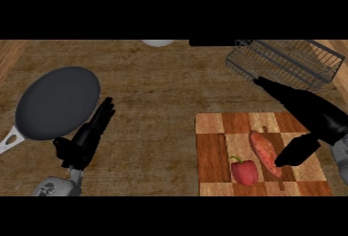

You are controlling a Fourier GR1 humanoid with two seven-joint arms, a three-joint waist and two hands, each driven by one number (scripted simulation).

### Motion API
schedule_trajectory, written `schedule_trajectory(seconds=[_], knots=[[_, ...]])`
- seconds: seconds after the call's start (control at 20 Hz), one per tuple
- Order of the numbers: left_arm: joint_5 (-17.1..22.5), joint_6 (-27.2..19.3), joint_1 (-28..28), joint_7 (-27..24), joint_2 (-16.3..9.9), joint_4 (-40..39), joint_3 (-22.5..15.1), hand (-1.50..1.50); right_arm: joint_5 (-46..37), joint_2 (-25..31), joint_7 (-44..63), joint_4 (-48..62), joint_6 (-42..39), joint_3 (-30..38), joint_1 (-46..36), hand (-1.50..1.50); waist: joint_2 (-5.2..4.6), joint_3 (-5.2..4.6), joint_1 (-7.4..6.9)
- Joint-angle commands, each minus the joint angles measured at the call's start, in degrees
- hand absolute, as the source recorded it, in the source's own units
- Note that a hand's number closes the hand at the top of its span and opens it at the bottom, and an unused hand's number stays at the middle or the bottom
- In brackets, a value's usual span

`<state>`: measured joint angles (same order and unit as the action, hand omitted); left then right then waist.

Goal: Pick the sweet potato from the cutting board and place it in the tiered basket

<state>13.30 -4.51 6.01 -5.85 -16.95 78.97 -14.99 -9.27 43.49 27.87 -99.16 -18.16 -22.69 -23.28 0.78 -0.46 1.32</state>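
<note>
Just left of the spread right hand (pixel 309 122): sweet potato (pixel 264 152), lengthwise on the cutting board (pixel 212 152), thumb beside it, ungrasped; left hand (pixel 85 140) well apart, fingers straight.

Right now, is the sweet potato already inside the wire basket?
No, the sweet potato lies on the cutting board beside a red bell pepper, while the tiered basket stands apart near the counter's far edge.

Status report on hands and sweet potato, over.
Both hands open: left hand resting, right hand above board. Orange sweet potato on wooden cutting board, ungrasped. Red bell pepper alongside.
</note>
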Motion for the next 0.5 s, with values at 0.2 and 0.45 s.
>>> schedule_trajectory(seconds=[0.2,0.45], knots=[[-1.79,-0.83,-1.16,0.37,2.07,1.22,-1.11,0.0,7.72,5.84,21.24,-16.61,-15.41,-1.14,1.38,-1.5,-0.47,0.39,-0.58],[-3.11,0.74,4.95,-0.68,3.91,-4.78,0.8,0.0,8.5,-0.7,32.21,-17.25,-17.26,-2.12,-2.32,-1.5,-0.76,0.4,-1.09]])
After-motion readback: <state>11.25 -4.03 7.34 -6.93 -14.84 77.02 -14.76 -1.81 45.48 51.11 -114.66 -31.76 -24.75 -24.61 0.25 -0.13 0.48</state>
